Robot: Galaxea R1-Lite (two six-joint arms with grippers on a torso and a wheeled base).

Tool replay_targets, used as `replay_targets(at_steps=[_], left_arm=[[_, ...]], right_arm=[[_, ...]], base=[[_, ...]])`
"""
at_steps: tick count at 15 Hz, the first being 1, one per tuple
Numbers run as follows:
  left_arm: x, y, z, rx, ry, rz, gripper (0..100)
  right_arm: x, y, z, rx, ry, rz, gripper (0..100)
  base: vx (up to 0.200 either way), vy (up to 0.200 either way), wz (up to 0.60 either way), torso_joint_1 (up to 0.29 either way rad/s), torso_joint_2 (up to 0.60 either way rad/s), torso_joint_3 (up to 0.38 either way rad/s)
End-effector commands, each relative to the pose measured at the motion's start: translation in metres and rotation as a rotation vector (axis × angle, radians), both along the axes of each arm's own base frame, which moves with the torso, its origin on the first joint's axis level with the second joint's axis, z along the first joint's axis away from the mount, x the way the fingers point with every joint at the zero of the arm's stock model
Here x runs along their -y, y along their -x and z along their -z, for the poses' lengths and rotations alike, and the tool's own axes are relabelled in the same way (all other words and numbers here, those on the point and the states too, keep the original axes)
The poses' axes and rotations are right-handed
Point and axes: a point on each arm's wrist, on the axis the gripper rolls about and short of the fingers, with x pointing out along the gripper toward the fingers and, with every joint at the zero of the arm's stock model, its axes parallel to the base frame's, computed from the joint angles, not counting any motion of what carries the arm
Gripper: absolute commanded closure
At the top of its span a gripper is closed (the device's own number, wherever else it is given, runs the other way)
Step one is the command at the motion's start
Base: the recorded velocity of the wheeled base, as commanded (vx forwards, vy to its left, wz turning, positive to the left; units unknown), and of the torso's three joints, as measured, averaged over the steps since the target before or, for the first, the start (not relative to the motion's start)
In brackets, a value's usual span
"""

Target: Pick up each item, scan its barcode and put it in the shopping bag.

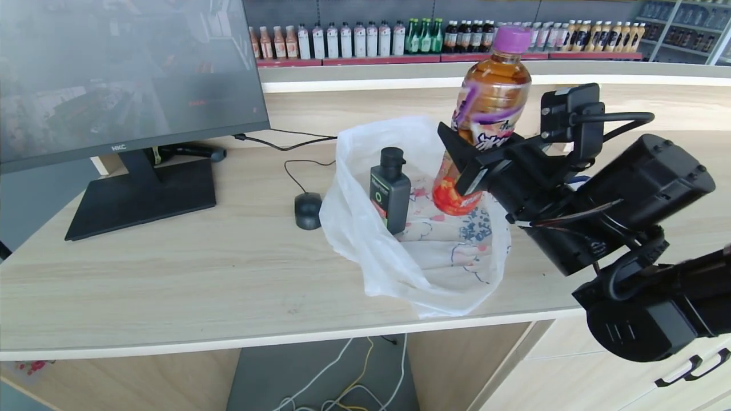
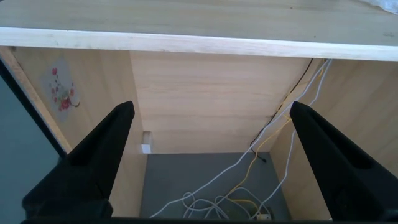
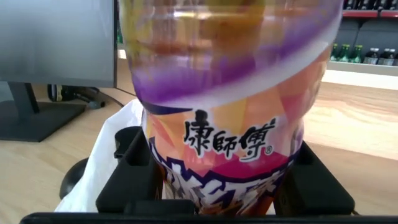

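My right gripper (image 1: 477,162) is shut on a drink bottle (image 1: 485,114) with a purple cap and amber liquid, holding it upright above the far right side of the white shopping bag (image 1: 422,251). Close up, the bottle's label (image 3: 230,143) sits between the black fingers (image 3: 134,174). A dark bottle (image 1: 390,191) with a black cap stands inside the bag. My left gripper (image 2: 211,162) is open, below the counter edge (image 2: 186,42), facing the space under the counter with loose cables.
A monitor (image 1: 125,68) on a black stand occupies the counter's left, with a handheld scanner (image 1: 188,152) behind it. A black mouse (image 1: 308,210) lies just left of the bag. Shelves of bottles (image 1: 445,37) line the back wall.
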Motion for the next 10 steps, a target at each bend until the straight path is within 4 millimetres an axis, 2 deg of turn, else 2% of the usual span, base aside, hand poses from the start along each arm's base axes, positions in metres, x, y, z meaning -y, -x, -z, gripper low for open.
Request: replay_targets(at_steps=[1, 4, 10], left_arm=[[0.0, 0.0, 0.0, 0.001, 0.0, 0.0, 0], [0.0, 0.0, 0.0, 0.001, 0.0, 0.0, 0], [0.0, 0.0, 0.0, 0.001, 0.0, 0.0, 0]], right_arm=[[-0.002, -0.01, 0.015, -0.037, 0.026, 0.013, 100], [0.007, -0.027, 0.032, -0.078, 0.054, 0.062, 100], [0.012, -0.038, 0.035, -0.077, 0.057, 0.089, 100]], base=[[0.0, 0.0, 0.0, 0.0, 0.0, 0.0], [0.0, 0.0, 0.0, 0.0, 0.0, 0.0], [0.0, 0.0, 0.0, 0.0, 0.0, 0.0]])
